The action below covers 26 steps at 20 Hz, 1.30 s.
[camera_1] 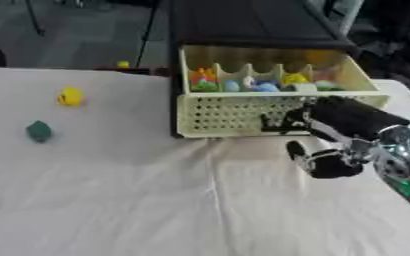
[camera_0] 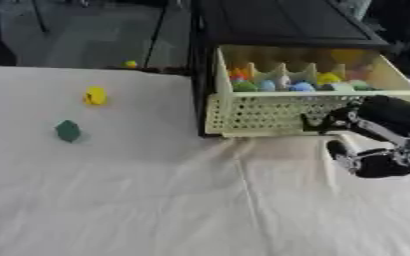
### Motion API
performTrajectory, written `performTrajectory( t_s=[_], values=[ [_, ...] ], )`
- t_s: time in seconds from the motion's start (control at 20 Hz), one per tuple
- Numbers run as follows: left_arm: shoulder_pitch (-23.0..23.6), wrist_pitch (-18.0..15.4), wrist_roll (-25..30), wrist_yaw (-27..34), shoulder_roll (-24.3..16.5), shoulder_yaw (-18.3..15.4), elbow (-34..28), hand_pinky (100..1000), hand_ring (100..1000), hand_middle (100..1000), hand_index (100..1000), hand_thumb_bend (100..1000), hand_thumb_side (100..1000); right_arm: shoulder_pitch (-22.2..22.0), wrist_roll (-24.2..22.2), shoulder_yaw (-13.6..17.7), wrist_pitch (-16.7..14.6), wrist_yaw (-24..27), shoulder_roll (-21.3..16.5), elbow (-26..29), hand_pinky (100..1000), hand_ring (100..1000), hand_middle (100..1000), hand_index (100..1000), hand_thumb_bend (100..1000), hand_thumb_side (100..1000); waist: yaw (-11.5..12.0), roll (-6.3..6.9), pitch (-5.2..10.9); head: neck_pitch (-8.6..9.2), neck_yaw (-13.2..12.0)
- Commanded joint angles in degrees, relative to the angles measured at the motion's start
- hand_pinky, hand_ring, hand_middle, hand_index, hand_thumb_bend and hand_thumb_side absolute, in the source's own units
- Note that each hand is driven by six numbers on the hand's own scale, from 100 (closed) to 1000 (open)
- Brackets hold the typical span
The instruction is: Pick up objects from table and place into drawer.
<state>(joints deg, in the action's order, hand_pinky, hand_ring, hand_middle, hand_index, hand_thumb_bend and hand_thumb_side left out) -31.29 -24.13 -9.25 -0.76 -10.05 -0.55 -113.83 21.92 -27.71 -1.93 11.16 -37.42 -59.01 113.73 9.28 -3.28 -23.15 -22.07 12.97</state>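
Right hand (camera_1: 327, 162) sits by the open drawer (camera_1: 243, 112), fingers curled, holding nothing I can see. Next grab looks like the green piece (camera_0: 68, 131) or yellow one (camera_0: 96, 96), far left.

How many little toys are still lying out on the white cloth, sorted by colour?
Yellow toy: 1
Green toy: 1
Total on the cloth: 2
A small yellow thing sits at the far table edge; the drawer's contents are not counted.

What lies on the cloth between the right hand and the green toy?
Nothing: in the left eye view, only bare white cloth stretches from the right hand to the green toy. The yellow toy sits farther back.
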Motion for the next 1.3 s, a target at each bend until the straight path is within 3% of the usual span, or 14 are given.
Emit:
performTrajectory(
  t_s=[0.05,0.3,0.85,1.0,1.05,1.1,1.3],
  values=[
    [-0.4,0.2,-0.1,0.1,-0.2,-0.4,-0.8,519,706,847,901,211,941,-0.4,1.7,0.4,-1.7,0.5,0.2,0.9,100,100,100,822,100,144,-0.2,0.22,1.3,-0.24,-0.3],
    [-0.3,0.2,-0.2,0.1,-0.2,-0.5,-0.8,519,707,848,901,211,940,-0.3,6.1,2.0,-4.6,0.3,0.7,0.9,100,100,100,910,100,171,-0.5,0.34,1.41,-0.21,-0.5],
    [0.0,0.2,-0.4,-0.1,-0.3,-0.6,-0.8,520,707,849,901,211,940,0.3,11.7,5.4,-8.3,2.0,2.0,0.9,100,100,100,925,100,172,-1.1,0.69,1.55,-0.01,-0.9],
    [0.1,0.1,-0.6,-0.3,-0.5,-0.8,-0.8,521,708,850,902,213,937,0.4,14.6,7.6,-10.3,5.5,3.3,0.9,100,100,100,920,100,161,-1.3,0.88,1.68,-0.33,-1.7],
    [0.2,0.0,-0.8,-0.3,-0.5,-0.9,-0.8,521,708,850,902,221,937,0.7,15.9,8.7,-10.9,7.3,4.0,0.9,100,100,100,918,100,217,-1.4,1.04,1.76,-0.49,-2.3],
    [0.2,-0.1,-0.9,-0.4,-0.6,-1.0,-0.8,521,708,851,902,214,934,1.1,17.4,9.9,-11.6,9.6,4.7,0.9,100,100,100,916,100,150,-1.5,1.22,1.83,-0.67,-3.1],
    [0.3,-0.5,-1.6,-0.7,-1.1,-1.3,-0.8,523,709,853,904,218,926,2.9,23.0,15.3,-14.0,20.0,7.6,0.9,100,100,100,896,100,122,-1.9,2.05,2.07,-1.84,-5.7]
  ],
)
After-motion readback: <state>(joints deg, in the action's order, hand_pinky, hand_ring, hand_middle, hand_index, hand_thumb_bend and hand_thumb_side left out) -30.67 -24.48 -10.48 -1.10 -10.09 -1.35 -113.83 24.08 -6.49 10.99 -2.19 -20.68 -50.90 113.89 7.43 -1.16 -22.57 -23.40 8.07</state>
